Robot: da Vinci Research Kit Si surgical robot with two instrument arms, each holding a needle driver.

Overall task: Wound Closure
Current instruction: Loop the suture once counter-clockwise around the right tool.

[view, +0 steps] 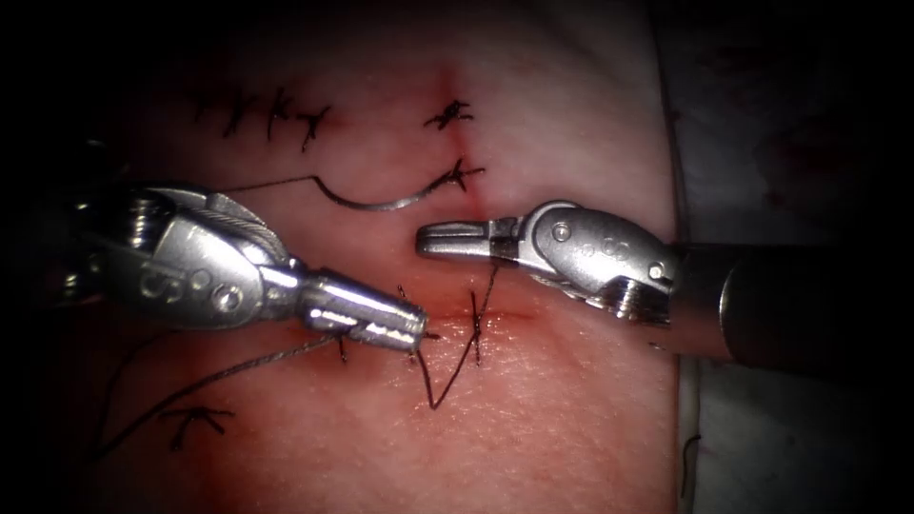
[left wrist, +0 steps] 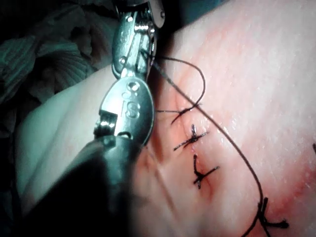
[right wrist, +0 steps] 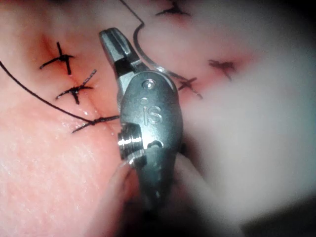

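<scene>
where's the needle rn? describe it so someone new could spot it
Start at the pale tissue and find the left tool and right tool facing each other. Just above the gap between them, the needle lies free on the surface, held by neither tool, beside a knotted stitch. Unlike the dark thread and stitches, it is a smooth, pale metallic arc.
</scene>
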